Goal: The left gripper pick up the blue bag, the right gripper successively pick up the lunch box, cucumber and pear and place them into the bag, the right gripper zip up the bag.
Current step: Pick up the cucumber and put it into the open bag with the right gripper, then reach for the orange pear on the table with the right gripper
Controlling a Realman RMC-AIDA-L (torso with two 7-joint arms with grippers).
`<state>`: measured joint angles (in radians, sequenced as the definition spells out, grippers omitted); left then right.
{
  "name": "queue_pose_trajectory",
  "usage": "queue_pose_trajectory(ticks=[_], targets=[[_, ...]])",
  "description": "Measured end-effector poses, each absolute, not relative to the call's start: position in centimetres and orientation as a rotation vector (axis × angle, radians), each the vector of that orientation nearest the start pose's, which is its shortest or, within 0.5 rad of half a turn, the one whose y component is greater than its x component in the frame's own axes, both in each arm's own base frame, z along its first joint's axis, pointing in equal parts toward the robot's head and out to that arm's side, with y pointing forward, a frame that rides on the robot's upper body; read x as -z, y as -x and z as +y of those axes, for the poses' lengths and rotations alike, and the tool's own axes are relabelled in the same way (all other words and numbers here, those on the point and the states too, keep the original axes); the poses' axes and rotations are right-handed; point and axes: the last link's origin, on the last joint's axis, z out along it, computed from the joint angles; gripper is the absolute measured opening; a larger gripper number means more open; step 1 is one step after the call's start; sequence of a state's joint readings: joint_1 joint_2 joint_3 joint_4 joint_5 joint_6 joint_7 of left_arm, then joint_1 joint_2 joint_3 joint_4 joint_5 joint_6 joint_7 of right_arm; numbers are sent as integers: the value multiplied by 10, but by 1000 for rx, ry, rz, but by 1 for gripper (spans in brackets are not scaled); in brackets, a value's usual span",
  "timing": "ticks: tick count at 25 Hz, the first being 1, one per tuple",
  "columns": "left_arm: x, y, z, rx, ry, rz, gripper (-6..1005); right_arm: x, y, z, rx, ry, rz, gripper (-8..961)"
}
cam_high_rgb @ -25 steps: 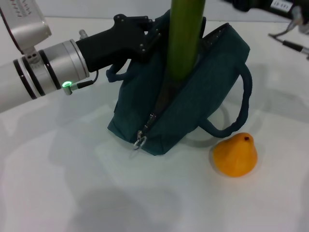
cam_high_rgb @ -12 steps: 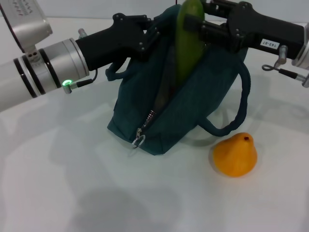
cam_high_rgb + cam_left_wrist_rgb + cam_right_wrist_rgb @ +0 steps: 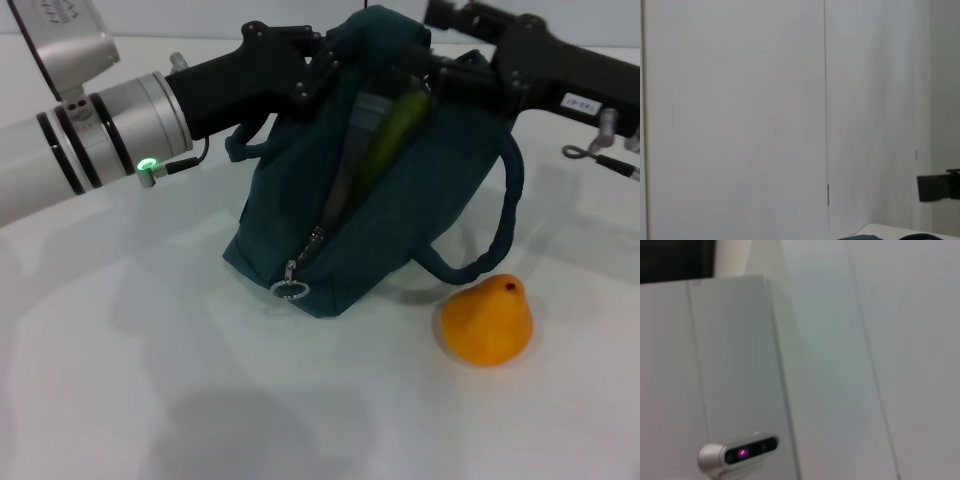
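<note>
**Cucumber half inside the blue bag, pear waiting on the table**

We see the blue bag [image 3: 400, 215] standing on a white table [image 3: 150, 400], its zipper undone along the top and the metal ring pull [image 3: 290, 290] hanging at the near lower end of the zip line. The cucumber [image 3: 392, 135] lies tilted in the open mouth, its lower part sunk into the bag and its upper end still showing above the fabric. Beside it inside the opening we can make out a pale edge that may be the lunch box, but we cannot say for sure.

Our left gripper [image 3: 318, 72] reaches in from the left and pinches the bag's upper edge near one handle, its fingers closed on the fabric and holding the bag upright. Our right gripper [image 3: 440, 80] comes in from the right at the top of the bag, right at the cucumber's upper end; its fingertips are in view, open and apart above the cucumber, so we can tell that they have let go.

One padded handle [image 3: 500, 215] loops down the bag's right side to the table. The pear [image 3: 487, 320] sits on the table just beside that handle, near the bag's lower right corner, apart from both grippers.

The left wrist view shows only a pale wall [image 3: 740, 120] with a sliver of bag at the frame's edge. The right wrist view shows a light panel [image 3: 730, 365] and a small camera unit [image 3: 737, 454] with a pink light.
</note>
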<state>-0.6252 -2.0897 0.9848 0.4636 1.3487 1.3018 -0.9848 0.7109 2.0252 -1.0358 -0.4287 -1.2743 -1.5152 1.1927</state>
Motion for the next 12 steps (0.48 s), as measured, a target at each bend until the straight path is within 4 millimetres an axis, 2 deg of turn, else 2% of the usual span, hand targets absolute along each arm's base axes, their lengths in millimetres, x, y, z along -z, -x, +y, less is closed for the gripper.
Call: queue_pose_trajectory(ticks=[2, 6, 11, 12], targets=[[22, 201, 380, 994, 2418, -269, 77, -6, -167, 375, -1307, 2535, 302, 673], [22, 202, 379, 995, 2416, -273, 77, -23, -191, 352, -1330, 2515, 237, 684], [24, 205, 377, 983, 2413, -277, 78, -25, -236, 314, -1264, 2482, 268, 850], [25, 205, 378, 979, 2413, -274, 78, -25, -244, 305, -1248, 2472, 265, 845]])
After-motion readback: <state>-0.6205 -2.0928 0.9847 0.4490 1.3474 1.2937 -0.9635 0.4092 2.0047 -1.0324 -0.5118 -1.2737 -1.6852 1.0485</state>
